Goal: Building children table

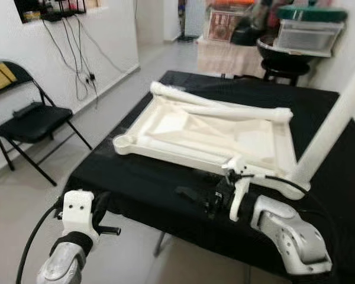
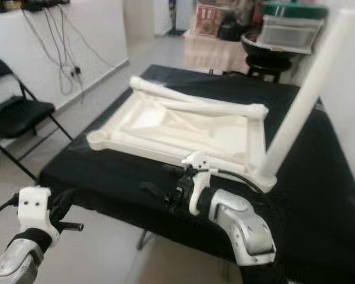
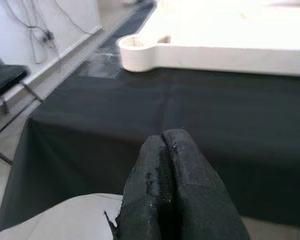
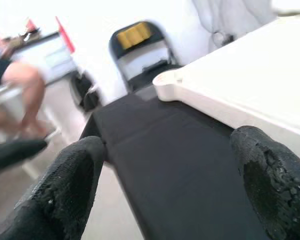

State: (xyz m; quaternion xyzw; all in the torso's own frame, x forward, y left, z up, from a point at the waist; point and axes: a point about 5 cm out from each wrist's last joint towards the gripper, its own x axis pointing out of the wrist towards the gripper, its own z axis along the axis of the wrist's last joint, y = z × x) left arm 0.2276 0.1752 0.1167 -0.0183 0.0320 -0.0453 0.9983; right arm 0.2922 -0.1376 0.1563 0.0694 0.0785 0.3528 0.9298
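Black cloth (image 1: 136,177) covers the work table under your wide-spread right gripper (image 1: 192,195), your pinched-together left gripper (image 3: 170,165) sits off its near edge, and just beyond the right gripper lies the upturned white tabletop (image 1: 207,133), one fitted leg (image 1: 334,127) pointing up.

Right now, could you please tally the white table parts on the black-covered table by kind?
Tabletop panel, lying upside down: 1
Leg standing upright in a corner socket: 1
Loose legs lying on the panel: 3
Total: 5
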